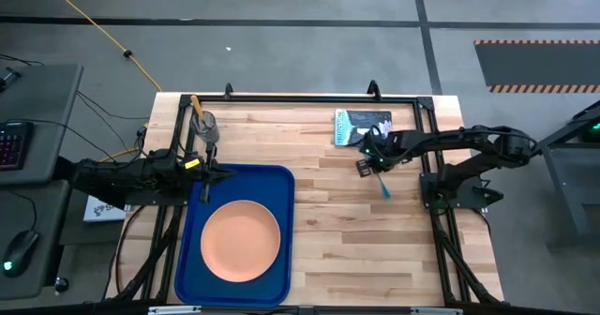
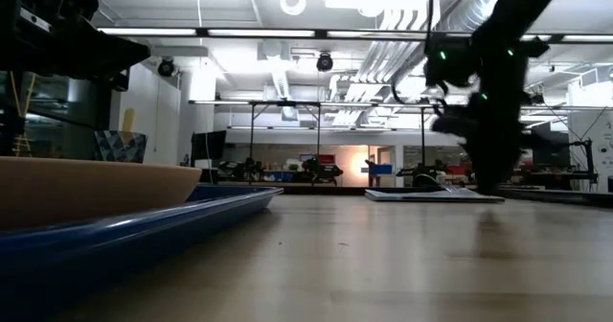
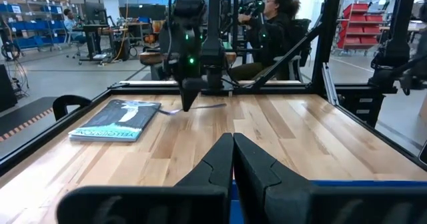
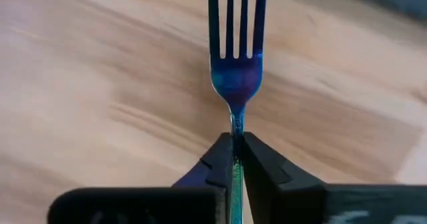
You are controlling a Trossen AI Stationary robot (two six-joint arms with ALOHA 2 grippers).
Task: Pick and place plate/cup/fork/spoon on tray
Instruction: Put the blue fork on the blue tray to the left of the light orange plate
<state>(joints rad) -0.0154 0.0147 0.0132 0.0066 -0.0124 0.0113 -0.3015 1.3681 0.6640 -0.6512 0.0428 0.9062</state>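
Note:
The salmon-orange plate [image 1: 241, 240] lies flat in the blue tray [image 1: 281, 188] at the table's near left. The dark grey cup [image 1: 205, 124] stands on the wood beyond the tray. The spoon's yellow handle [image 1: 194, 102] sticks out of the cup. My left gripper [image 1: 223, 173] is shut and empty over the tray's far left corner. My right gripper [image 1: 377, 168] is right of the table's middle, shut on the teal-blue fork [image 1: 383, 187]. The fork also shows in the right wrist view [image 4: 235, 84]. My right gripper pinches the fork's thin handle [image 4: 235, 121] just behind the head, between its two fingers. The fingers point down across the fork, and the tines [image 4: 235, 24] stick out to one side of the fingertips. Whether the fork is clear of the table, I cannot tell.
A teal-covered book [image 1: 361, 126] lies flat at the far middle of the table, just beyond my right gripper. Bare wood lies between the tray and the right arm. A black frame runs along the table's edges. A person [image 3: 273, 24] sits beyond the table's right side.

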